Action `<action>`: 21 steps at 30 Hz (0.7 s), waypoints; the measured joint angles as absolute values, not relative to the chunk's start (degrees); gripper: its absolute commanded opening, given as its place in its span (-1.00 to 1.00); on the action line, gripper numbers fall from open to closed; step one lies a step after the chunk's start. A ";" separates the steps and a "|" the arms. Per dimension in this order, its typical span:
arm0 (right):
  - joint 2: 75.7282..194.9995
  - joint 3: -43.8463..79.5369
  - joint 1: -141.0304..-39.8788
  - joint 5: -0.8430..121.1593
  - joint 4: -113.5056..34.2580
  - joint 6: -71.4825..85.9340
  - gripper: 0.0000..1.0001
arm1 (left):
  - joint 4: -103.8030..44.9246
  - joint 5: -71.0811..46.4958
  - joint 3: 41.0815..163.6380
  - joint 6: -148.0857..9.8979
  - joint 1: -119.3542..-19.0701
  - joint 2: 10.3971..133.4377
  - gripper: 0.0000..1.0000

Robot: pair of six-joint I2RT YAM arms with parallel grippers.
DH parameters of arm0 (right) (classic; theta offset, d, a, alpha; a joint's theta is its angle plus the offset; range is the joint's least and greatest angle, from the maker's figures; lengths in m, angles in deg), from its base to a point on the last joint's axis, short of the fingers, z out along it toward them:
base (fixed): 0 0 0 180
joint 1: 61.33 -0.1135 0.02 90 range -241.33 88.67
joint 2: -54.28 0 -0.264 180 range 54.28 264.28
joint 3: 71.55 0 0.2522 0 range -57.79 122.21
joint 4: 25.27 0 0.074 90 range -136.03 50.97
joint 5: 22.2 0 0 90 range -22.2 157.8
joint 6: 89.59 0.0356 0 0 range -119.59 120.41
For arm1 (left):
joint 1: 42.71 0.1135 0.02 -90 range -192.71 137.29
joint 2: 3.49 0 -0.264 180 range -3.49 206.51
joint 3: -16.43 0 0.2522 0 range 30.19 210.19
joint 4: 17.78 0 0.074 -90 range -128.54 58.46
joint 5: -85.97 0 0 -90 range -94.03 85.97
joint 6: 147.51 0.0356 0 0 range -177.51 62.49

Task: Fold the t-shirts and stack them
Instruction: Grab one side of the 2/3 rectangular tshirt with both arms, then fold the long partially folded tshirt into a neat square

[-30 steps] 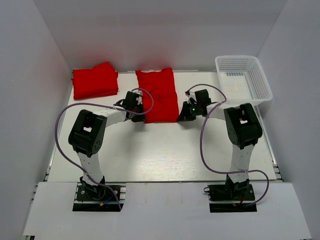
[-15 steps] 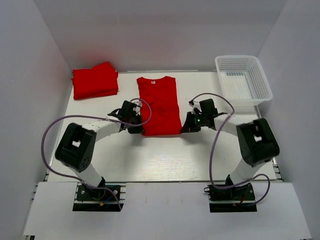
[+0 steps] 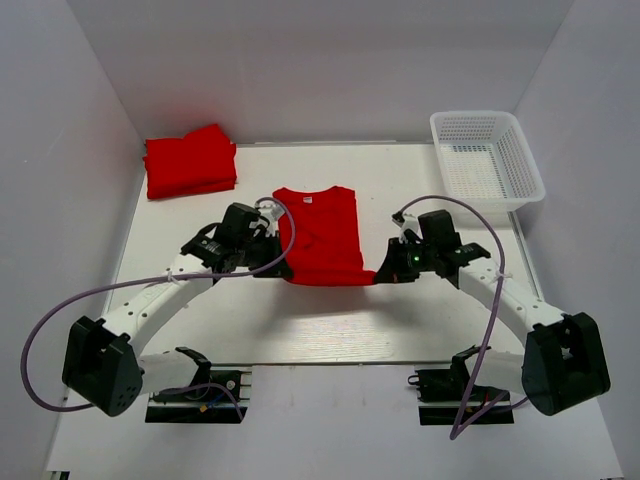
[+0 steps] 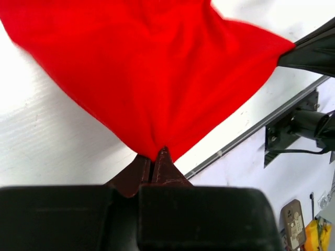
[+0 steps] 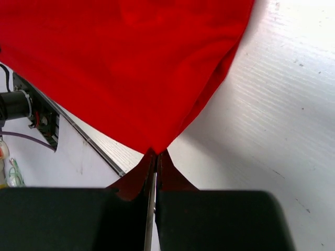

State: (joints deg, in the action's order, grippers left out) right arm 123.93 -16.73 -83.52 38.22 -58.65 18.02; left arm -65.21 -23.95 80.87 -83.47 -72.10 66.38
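Observation:
A red t-shirt (image 3: 322,235) with a small white neck label lies stretched out mid-table, neck end away from the arms. My left gripper (image 3: 282,272) is shut on its near left corner; in the left wrist view the cloth (image 4: 157,73) fans out from the gripper (image 4: 156,154). My right gripper (image 3: 380,276) is shut on the near right corner; the cloth (image 5: 136,68) spreads from the gripper (image 5: 156,153). A folded red t-shirt (image 3: 190,160) lies at the far left corner.
A white plastic mesh basket (image 3: 487,160) stands at the far right corner. White walls close in the table on three sides. The table's front edge rail (image 3: 330,364) runs just before the arm bases (image 3: 195,392).
Both grippers have pulled the shirt's near corners toward the front of the table, and the whole shirt has slid nearer. Both arms are now stretched higher and wider.

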 measured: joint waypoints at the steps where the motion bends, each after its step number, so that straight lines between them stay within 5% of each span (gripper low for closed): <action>1: 123.76 -16.21 -83.52 38.52 -59.04 18.00 -1.00 | -65.50 -23.82 81.48 -83.47 -72.12 66.14 -1.00; 21: 144.69 9.37 -83.13 45.60 -53.97 19.87 -1.00 | -66.90 1.82 99.18 -88.58 -70.77 81.22 -1.00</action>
State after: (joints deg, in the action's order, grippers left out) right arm 144.69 9.37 -83.13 45.60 -53.97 19.87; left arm -66.90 1.82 99.18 -88.58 -70.77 81.22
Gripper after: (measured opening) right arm 0.011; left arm 0.041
